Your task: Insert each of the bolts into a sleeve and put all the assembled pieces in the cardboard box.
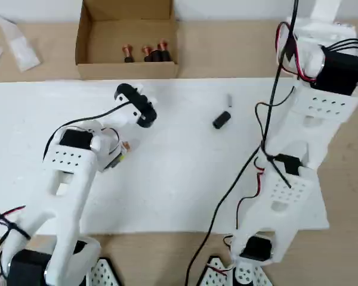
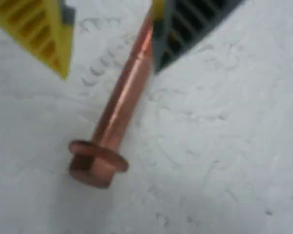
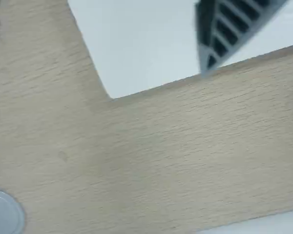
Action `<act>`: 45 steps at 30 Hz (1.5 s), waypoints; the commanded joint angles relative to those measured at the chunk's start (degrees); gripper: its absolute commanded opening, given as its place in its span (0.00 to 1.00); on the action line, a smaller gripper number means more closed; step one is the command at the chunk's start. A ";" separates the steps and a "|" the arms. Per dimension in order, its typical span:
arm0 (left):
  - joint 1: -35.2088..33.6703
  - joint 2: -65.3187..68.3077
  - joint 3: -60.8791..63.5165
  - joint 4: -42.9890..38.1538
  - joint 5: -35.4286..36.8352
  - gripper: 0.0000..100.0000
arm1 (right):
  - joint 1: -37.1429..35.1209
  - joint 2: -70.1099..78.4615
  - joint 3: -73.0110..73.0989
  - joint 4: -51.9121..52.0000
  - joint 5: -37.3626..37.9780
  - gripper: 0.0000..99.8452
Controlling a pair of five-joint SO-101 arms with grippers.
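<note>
A wooden table (image 1: 227, 47) seen from above, mostly covered by a white foam sheet (image 1: 179, 179). The right arm (image 1: 286, 190) rises from 5 o'clock and folds up along the edge to 2 o'clock. Its right gripper (image 1: 324, 12) sits at the far edge, and how wide that claw is open cannot be told. The left arm (image 1: 65, 179) rises from 7 o'clock and leans in over the sheet towards 9 o'clock.

An open cardboard box (image 1: 80, 47) stands on the bare wood at 11 o'clock, just beyond the sheet. Three assembled pieces (image 1: 146, 53), copper bolts in black sleeves, lie side by side on its floor. One loose black sleeve (image 1: 222, 120) lies on the sheet towards 2 o'clock from the centre, with a small grey piece (image 1: 230, 100) just beyond it.

The left gripper (image 2: 110, 70) hangs low over the sheet, claw wide open and holding nothing. A copper bolt (image 2: 119, 105) lies under it. The shaft end is against the dark finger (image 2: 185, 29), and the yellow finger (image 2: 39, 29) stands apart from it.
</note>
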 commanded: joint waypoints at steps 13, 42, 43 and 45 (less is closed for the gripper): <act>-0.79 16.31 -2.55 -4.66 -1.49 0.13 | 0.84 -3.91 -2.33 1.05 -0.44 0.33; -1.14 28.18 -22.95 0.44 6.68 0.02 | 0.75 -3.65 -2.24 1.14 -0.53 0.33; -1.14 28.18 -24.53 2.11 6.68 0.04 | 0.75 -3.65 -2.24 1.14 -0.53 0.33; -1.32 28.09 -28.92 6.07 6.51 0.11 | 0.75 -3.56 -2.24 1.14 -0.53 0.33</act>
